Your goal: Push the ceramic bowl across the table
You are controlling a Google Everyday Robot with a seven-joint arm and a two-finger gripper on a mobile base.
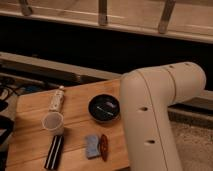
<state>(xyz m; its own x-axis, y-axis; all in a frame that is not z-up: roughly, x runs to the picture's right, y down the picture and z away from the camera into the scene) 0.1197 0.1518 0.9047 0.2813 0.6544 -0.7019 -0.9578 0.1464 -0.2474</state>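
The ceramic bowl (104,108) is round, shallow and glossy black with pale glints inside. It sits on the light-brown slatted table (35,107), right of centre. The white arm (150,115) fills the right of the view and covers the table's right part, close beside the bowl. The gripper is out of view.
A small translucent whitish cup (53,122) stands left of the bowl. A pale bottle (57,98) lies behind the cup. A black flat bar (54,151), a blue sponge (91,145) and a reddish-brown object (104,146) lie near the front edge. Dark wall and railing stand behind.
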